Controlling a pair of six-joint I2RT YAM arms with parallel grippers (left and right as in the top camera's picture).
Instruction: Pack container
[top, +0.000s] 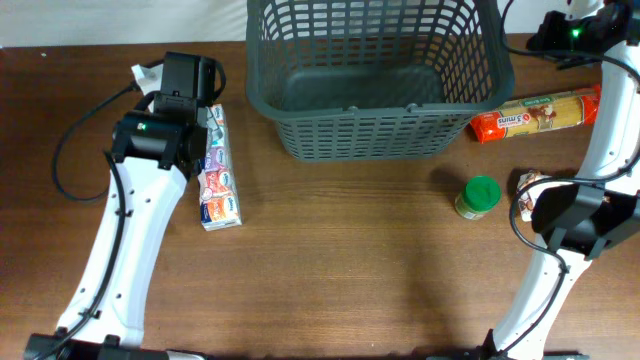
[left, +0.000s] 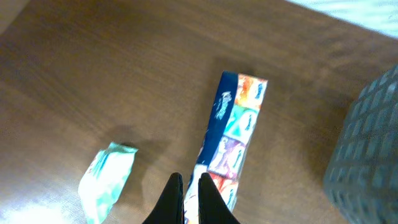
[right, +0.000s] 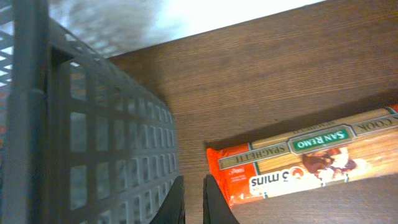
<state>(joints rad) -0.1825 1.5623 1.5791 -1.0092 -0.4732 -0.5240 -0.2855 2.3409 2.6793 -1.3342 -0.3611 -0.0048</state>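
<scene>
Your left hand (left: 189, 182) is closed, empty, over the tissue pack (left: 233, 130). Open it, or you'll shove the pack away.

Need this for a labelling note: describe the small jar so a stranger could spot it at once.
Find the big grey basket at the back; a long orange spaghetti pack lies beside its right end. In front of that pack stands the jar, the only round, upright thing, topped with a green lid.
</scene>
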